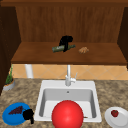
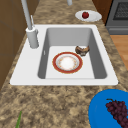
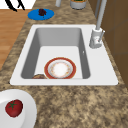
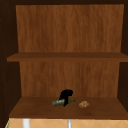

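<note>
**Wood cabinet over a stone counter**

An open wooden cabinet [image 4: 67, 35] with two shelves [image 4: 67, 57] hangs above a white sink [image 2: 25, 72] set in a speckled brown counter [image 3: 75, 105]. Tan tiles [image 1: 50, 71] line the wall; wood floor [image 3: 11, 32] runs alongside.

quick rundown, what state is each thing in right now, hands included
bottle: lying on its side on the shelf, right hand curled round it
left hand: in the air by the blue plate
grapes: on the blue plate
tomato: on the white plate
red-rimmed plate: flat in the sink
</note>
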Robot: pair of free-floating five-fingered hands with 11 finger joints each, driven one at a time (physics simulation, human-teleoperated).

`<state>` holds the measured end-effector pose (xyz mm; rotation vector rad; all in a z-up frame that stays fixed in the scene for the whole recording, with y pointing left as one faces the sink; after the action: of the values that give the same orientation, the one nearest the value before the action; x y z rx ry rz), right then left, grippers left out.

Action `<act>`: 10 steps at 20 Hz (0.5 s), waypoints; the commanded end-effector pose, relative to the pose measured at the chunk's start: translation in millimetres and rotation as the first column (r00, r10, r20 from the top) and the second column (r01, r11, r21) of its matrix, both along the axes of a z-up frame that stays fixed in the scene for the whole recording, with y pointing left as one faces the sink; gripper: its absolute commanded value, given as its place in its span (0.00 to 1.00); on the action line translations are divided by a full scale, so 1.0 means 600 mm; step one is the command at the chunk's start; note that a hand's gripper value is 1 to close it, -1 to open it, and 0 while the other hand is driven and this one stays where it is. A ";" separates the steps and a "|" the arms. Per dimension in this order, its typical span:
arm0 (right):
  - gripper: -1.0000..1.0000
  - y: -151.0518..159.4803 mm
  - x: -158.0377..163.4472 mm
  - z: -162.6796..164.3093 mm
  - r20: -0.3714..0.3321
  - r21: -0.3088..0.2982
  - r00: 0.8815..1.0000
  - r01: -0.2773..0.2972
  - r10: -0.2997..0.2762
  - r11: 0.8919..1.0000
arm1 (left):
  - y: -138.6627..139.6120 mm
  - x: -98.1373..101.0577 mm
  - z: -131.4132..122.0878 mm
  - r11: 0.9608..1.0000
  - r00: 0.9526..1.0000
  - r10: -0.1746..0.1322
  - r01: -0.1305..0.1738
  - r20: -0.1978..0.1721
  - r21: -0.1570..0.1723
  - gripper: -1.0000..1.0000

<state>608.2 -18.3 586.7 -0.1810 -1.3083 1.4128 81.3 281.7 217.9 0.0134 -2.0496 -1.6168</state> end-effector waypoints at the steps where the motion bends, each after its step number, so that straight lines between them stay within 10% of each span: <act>1: 1.00 0.033 -0.037 -0.049 0.008 -0.004 0.998 0.054 -0.054 0.999 | 0.000 0.000 0.000 1.000 1.000 0.000 0.000 0.000 0.000 0.50; 6: 1.00 0.026 -0.023 -0.025 0.043 -0.087 0.999 0.018 -0.014 0.996 | 0.000 0.000 0.000 1.000 1.000 0.000 0.000 0.000 0.000 0.50; 7: 0.00 0.030 -0.024 -0.022 0.013 -0.070 1.000 0.015 -0.015 0.997 | 0.000 0.000 0.000 1.000 1.000 0.000 0.000 0.000 0.000 0.50; 10: 0.00 0.015 -0.002 0.011 -0.016 -0.031 0.999 0.028 -0.029 0.999 | 0.000 0.000 0.000 1.000 1.000 0.000 0.000 0.000 0.000 0.50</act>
<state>614.1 -13.0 594.5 -0.2249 -1.2757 1.4060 81.3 281.7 217.9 0.0134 -2.0496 -1.6168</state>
